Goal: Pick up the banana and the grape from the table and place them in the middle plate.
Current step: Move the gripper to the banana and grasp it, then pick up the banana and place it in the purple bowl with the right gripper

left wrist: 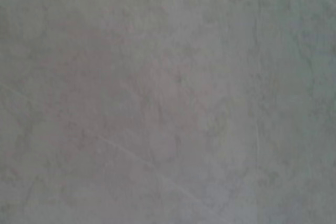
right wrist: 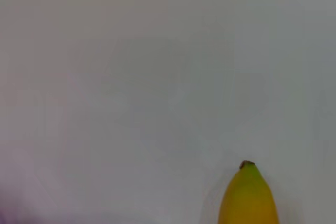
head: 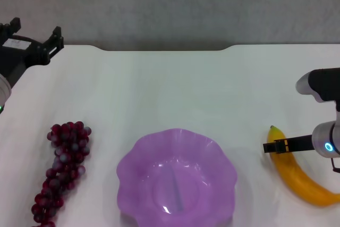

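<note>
Two fruits unplaced: right gripper (head: pixel 272 146) sits over the banana (head: pixel 303 176) near the table's (head: pixel 175 89) right edge to grab it, finger state unclear; left gripper (head: pixel 37 43) parked far-left corner.

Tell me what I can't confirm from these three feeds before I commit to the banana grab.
- Right gripper, head view: reaches the banana, but contact or jaws' state is unreadable; right wrist view shows only the banana's tip.
- Left gripper, head view: parked at the table's far left corner, jaws open; left wrist view shows only blank surface.
- Grape and middle plate, head view: near ends cut by the bottom edge.
</note>
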`<state>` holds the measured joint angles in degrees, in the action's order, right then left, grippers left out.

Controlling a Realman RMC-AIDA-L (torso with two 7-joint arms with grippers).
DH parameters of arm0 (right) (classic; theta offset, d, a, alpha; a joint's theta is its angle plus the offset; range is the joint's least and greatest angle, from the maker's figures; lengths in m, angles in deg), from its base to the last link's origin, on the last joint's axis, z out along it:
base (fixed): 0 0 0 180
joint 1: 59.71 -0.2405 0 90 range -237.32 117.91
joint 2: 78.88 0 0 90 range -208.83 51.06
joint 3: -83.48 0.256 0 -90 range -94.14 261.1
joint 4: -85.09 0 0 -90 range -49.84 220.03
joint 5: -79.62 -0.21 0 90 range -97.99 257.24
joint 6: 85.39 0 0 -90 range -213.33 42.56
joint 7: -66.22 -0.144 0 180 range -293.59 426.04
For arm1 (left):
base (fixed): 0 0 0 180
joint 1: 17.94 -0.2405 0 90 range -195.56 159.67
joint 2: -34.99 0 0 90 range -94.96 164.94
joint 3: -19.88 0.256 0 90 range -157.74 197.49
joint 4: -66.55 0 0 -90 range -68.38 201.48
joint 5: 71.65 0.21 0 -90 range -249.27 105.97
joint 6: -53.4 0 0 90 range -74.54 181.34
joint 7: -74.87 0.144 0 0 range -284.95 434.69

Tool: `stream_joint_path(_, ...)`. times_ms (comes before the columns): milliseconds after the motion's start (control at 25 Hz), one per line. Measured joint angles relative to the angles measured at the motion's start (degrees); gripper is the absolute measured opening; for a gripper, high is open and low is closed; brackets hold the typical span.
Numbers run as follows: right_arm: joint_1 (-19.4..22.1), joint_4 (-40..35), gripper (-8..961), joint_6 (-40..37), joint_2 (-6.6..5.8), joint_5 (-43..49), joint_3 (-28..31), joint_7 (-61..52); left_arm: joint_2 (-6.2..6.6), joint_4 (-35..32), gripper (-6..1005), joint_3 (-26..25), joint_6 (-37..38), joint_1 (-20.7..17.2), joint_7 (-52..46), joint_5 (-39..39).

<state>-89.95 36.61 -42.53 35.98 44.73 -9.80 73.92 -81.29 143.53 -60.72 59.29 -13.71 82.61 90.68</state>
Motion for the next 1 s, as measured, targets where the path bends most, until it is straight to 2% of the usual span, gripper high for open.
stream_joint_path(640, 0.02, 1.16, 499, -1.46, -0.17, 0.10, 0.50, 0.82, 0.00, 0.11, 876, 0.00, 0.00, -0.17, 0.06, 0.00)
stream_joint_path(720, 0.33, 0.49, 499, -1.27, -0.15, -0.30, 0.65, 2.02, 0.00, 0.10, 876, 0.00, 0.00, -0.37, 0.07, 0.00)
stream_joint_path(840, 1.45, -2.94, 498, -0.15, -0.15, -0.57, 1.60, 3.45, 0.00, 0.10, 876, 0.00, 0.02, -0.60, 0.06, 0.00)
stream_joint_path(1000, 3.77, -11.45, 497, 3.02, -0.16, 0.12, 3.82, 5.26, 0.00, 0.56, 875, -0.01, 0.24, -1.00, 0.03, 0.00)
